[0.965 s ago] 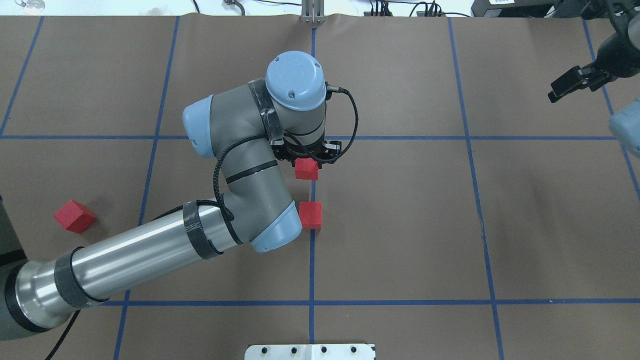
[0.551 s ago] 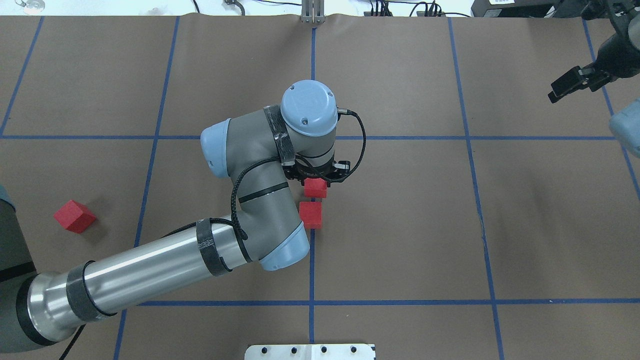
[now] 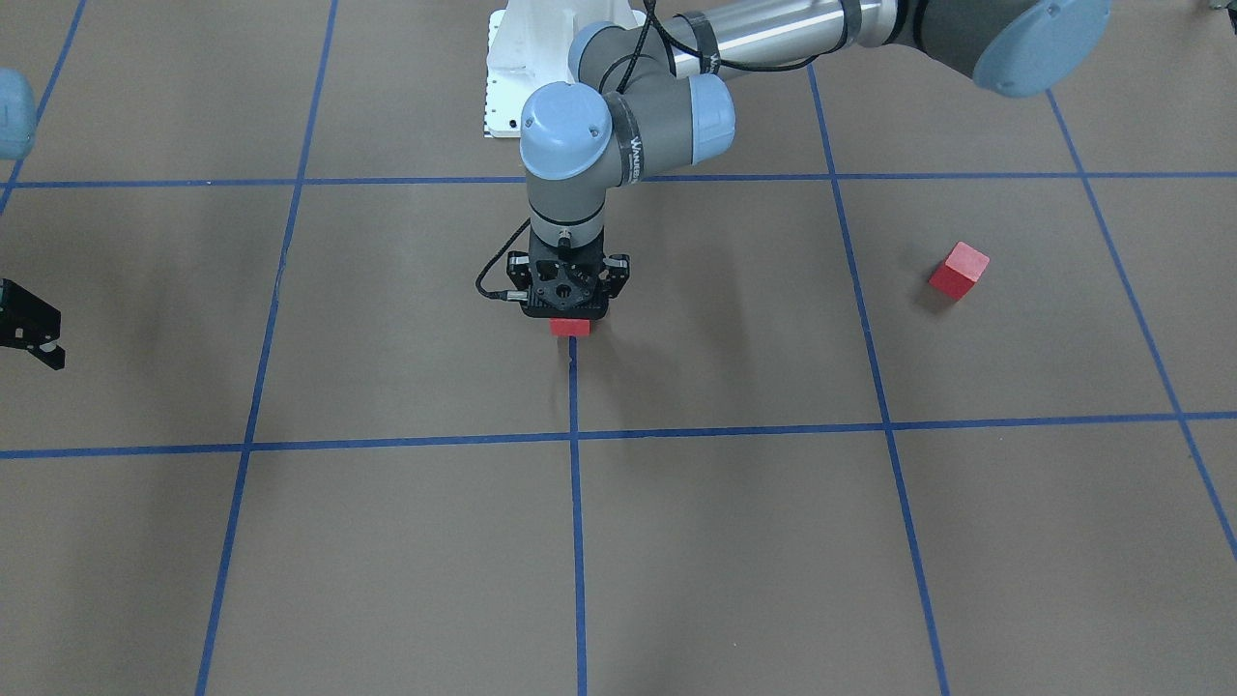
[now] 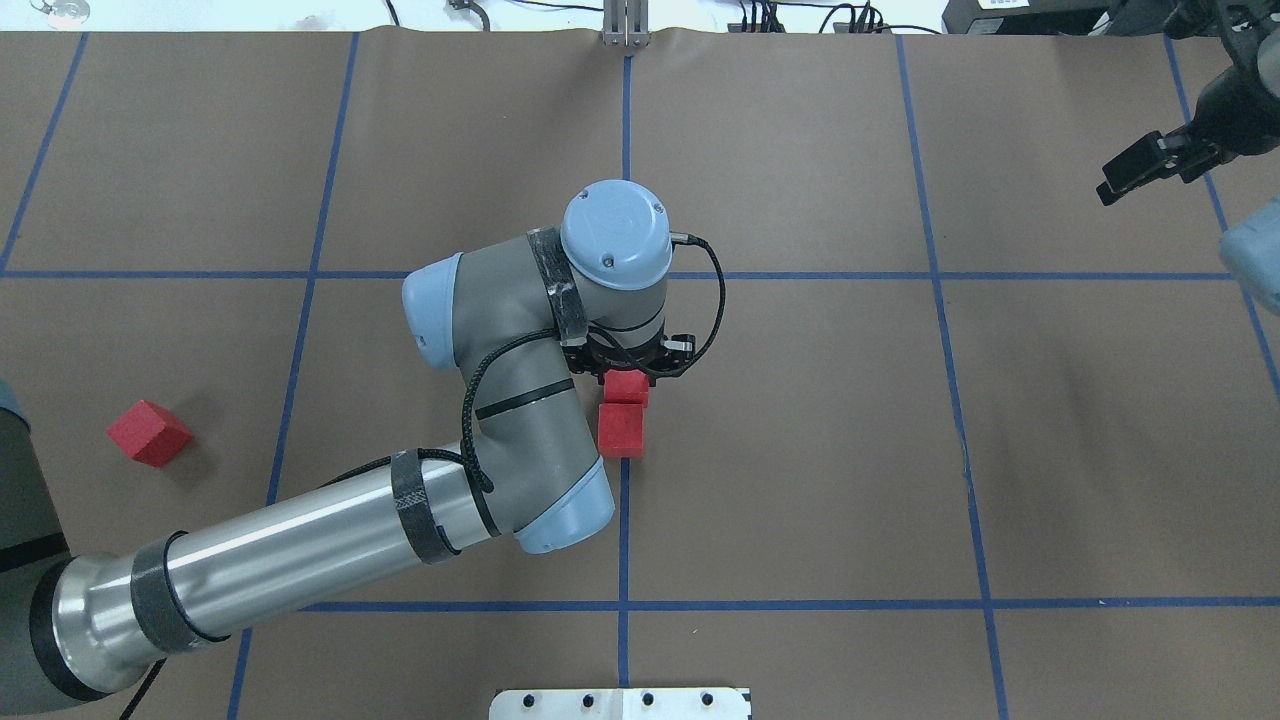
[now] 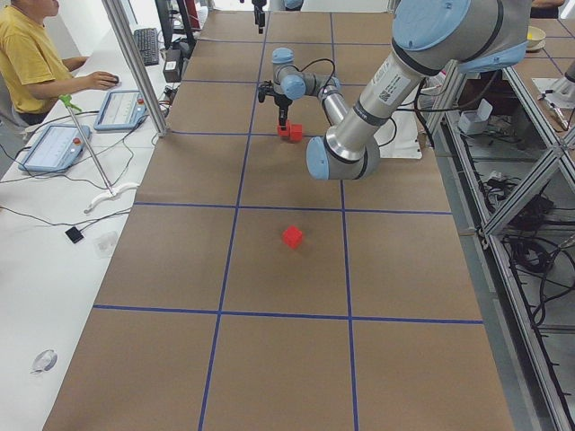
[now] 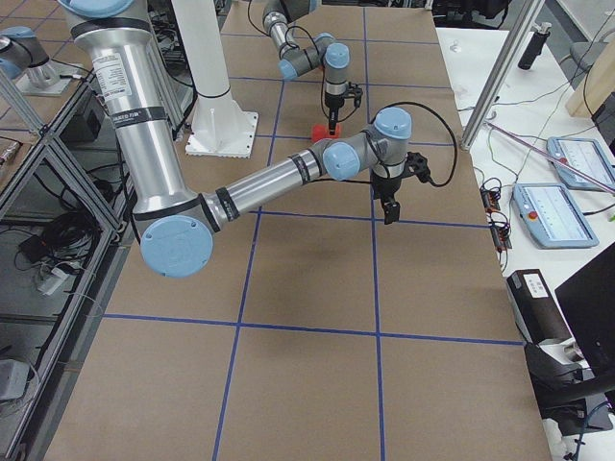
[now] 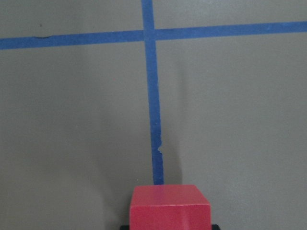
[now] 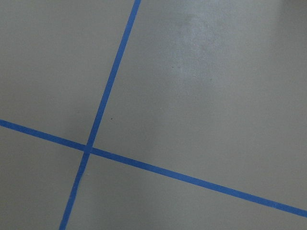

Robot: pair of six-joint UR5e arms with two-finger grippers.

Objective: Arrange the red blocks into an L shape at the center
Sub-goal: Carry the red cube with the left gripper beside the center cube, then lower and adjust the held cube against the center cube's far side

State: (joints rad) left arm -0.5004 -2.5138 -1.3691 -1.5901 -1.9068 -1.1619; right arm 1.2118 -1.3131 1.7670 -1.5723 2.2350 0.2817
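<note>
Seemingly placing the second red block (image 4: 627, 388), clenched in the left tool (image 3: 569, 307), just beside the first block (image 4: 621, 430) on the center line (image 4: 624, 500); next calling for releasing, then fetching the third block (image 4: 148, 432), well apart.

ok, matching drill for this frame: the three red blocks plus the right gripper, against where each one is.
Things
1. far centre red block
2. near centre red block
3. lone red block
4. right gripper

Places
A. off by the table's right edge, far from every block
B. lying on the blue tape line, free of any gripper
C. between the fingers of the left gripper
D. alone in a grid square on the robot's left side

Pairs: 1-C, 2-B, 3-D, 4-A
</note>
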